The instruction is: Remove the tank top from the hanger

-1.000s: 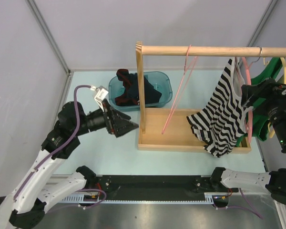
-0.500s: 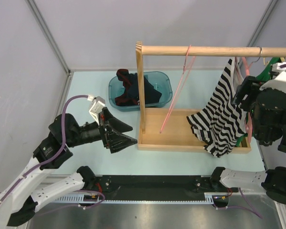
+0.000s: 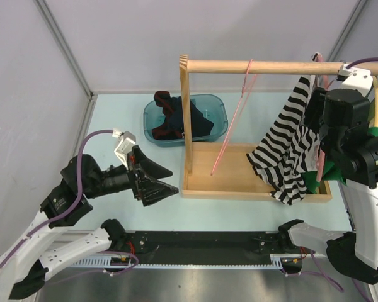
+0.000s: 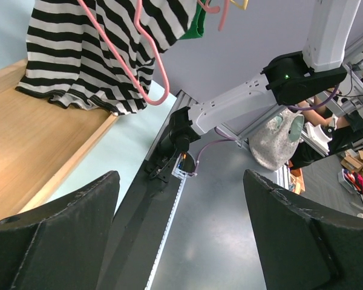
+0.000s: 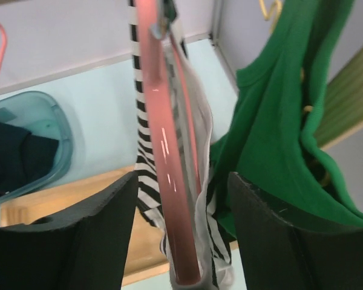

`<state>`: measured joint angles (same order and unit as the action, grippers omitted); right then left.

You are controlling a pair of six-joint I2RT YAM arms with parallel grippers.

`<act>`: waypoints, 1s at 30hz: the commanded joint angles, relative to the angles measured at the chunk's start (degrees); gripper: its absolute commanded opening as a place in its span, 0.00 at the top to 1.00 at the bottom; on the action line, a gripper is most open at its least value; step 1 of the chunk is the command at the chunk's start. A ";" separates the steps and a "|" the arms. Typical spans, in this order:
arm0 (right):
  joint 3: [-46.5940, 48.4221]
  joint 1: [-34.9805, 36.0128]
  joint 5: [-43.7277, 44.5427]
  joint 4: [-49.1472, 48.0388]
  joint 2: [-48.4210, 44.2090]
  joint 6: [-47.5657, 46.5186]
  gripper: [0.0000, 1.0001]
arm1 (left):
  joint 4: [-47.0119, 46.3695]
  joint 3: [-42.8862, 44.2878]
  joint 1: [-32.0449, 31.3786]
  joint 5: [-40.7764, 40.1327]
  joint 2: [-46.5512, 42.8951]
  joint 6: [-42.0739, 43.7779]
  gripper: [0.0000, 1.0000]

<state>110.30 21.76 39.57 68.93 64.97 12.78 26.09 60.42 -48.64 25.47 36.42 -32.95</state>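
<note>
The black-and-white striped tank top (image 3: pixel 288 151) hangs from a pink hanger (image 5: pixel 166 151) on the right part of the wooden rod (image 3: pixel 264 66). Its hem droops onto the rack's base. My right gripper (image 3: pixel 317 135) is high up at the hanger. In the right wrist view my right gripper (image 5: pixel 181 178) stands open, one finger on each side of the pink hanger arm and the top's white-edged strap (image 5: pixel 202 151), with gaps on both sides. My left gripper (image 3: pixel 174 179) is open and empty, high at the left of the rack, and the tank top (image 4: pixel 66 66) shows far ahead of it.
An empty pink hanger (image 3: pixel 236 119) hangs mid-rod. A green garment (image 5: pixel 278 121) hangs just right of the striped top. A teal tub (image 3: pixel 217 107) holding dark clothes (image 3: pixel 173 119) stands behind the rack's upright post. The rack's wooden base (image 3: pixel 227 179) lies on the table.
My right arm has come down and swung left, bringing its fingers astride the pink hanger, and its jaws have narrowed a little. My left arm has moved toward the near edge, still open.
</note>
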 commanded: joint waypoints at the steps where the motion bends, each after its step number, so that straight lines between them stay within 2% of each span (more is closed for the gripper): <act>1: 0.53 -1.19 -7.31 -3.27 -0.90 -1.53 0.37 | 0.37 2.59 -0.58 1.33 -0.65 0.69 0.12; 5: 1.06 -1.37 -8.28 -3.27 -0.64 -1.26 0.50 | 0.19 3.91 -1.36 3.96 -0.83 1.57 0.14; 10: 0.97 -1.72 -8.72 -3.10 -0.46 -0.74 0.64 | -1.03 4.88 -5.32 2.92 -0.13 2.01 0.15; 13: 0.88 -1.72 -9.34 -3.18 -0.46 -0.38 0.73 | -2.79 5.32 -8.74 1.16 0.93 1.49 0.15; 20: 3.95 -1.81 -10.83 -2.83 -0.28 -0.12 0.86 | -5.69 6.46 -19.46 -5.08 4.44 3.15 0.15; 24: 8.78 -1.81 -13.03 -1.08 0.42 0.23 1.00 | -5.96 6.72 -20.53 -6.31 5.94 3.51 0.15; 30: 15.73 -1.81 -18.21 -0.37 -0.02 1.02 1.00 | -6.05 4.89 -20.62 -8.77 5.68 3.16 0.15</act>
<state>120.53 20.12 25.21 72.18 66.48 13.67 22.17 65.01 -68.84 19.22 42.65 -30.87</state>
